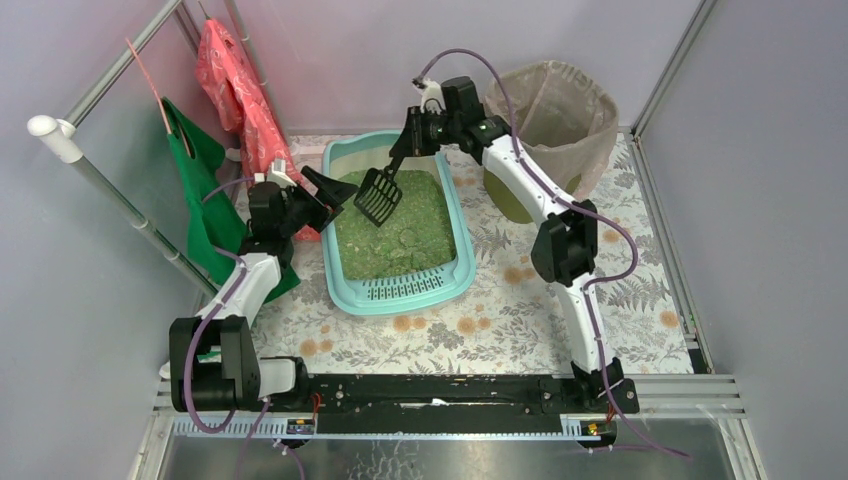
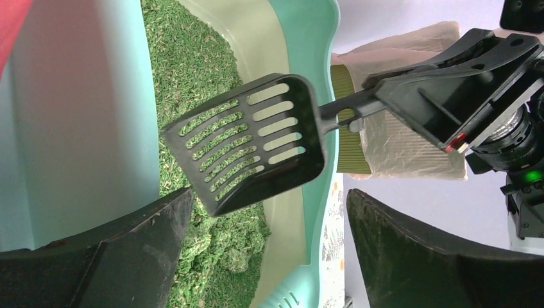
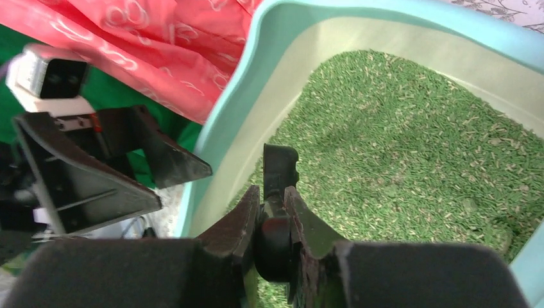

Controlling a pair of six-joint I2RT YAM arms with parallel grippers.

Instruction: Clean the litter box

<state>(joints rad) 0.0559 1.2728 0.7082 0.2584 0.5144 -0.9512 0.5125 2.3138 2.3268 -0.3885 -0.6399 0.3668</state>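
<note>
The pale turquoise litter box (image 1: 463, 232) lies at the table's middle back, its slotted step toward the arms and green granules (image 1: 400, 235) inside. My right gripper (image 1: 405, 148) is shut on the handle of a black slotted scoop (image 1: 378, 197), which hangs tilted just above the granules. The right wrist view shows the handle (image 3: 280, 165) pinched in the right gripper (image 3: 272, 196). My left gripper (image 1: 335, 190) is open at the box's left rim, holding nothing. In the left wrist view the scoop (image 2: 250, 141) looks empty, and clumped granules (image 2: 231, 247) lie below it.
A round olive bin lined with a beige bag (image 1: 560, 115) stands behind and right of the box. A red bag (image 1: 235, 80) and a green bag (image 1: 200, 200) hang from a metal pole (image 1: 110, 190) on the left. Walls close in on three sides of the floral cloth (image 1: 520, 290).
</note>
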